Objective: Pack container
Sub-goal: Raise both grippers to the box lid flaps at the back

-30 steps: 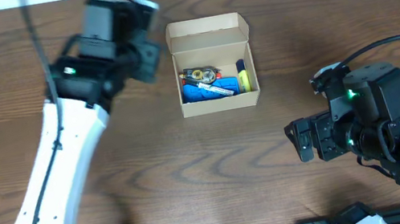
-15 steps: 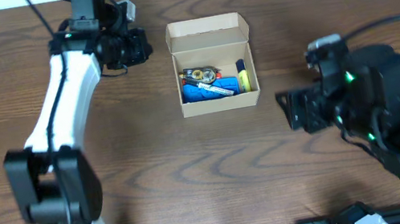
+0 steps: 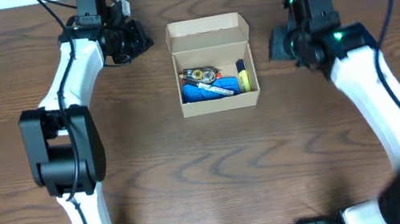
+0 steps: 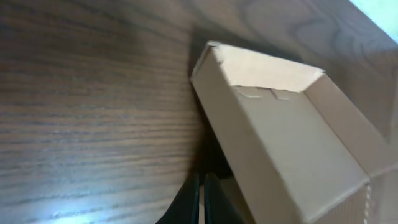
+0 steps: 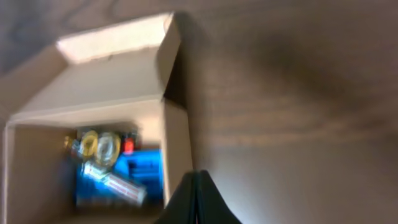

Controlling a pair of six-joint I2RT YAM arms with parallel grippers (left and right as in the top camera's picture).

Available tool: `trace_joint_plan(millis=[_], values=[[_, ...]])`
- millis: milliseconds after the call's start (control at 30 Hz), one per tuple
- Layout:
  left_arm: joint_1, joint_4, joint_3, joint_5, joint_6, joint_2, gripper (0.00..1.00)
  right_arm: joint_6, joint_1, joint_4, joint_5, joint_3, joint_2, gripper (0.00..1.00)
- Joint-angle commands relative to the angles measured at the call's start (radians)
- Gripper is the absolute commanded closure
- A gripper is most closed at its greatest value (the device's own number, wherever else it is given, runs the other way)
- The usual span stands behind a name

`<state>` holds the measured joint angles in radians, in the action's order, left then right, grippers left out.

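Container (image 3: 208, 39) flanked by closed, empty left hand (image 3: 144, 41) and right hand (image 3: 272, 42).

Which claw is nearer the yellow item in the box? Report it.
Right. The right claw hangs just outside the box wall beside the yellow item; the left claw is beyond the opposite wall, near the lid.

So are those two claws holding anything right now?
Nothing. The left gripper and right gripper are both shut and empty, beside the open box.
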<state>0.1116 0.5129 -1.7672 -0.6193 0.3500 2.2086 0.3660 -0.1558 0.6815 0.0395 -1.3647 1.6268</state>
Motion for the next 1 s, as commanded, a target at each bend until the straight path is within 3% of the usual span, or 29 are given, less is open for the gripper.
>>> trace_joint_plan(millis=[0,100,400,967], values=[[-0.003,-0.026,-0.023,-0.039,0.078,0.068,0.95,0.049,0.07,-0.095,0.208,0.004,0.108,0.99],[-0.003,-0.039,-0.051,-0.084,0.079,0.114,0.95,0.081,0.097,-0.224,0.358,0.004,0.21,0.99],[-0.002,-0.057,-0.113,-0.123,0.097,0.159,0.95,0.263,0.095,-0.433,0.483,0.004,0.45,0.99],[0.022,-0.092,-0.114,-0.14,0.101,0.159,0.95,0.391,0.07,-0.699,0.5,0.004,0.542,0.99]])
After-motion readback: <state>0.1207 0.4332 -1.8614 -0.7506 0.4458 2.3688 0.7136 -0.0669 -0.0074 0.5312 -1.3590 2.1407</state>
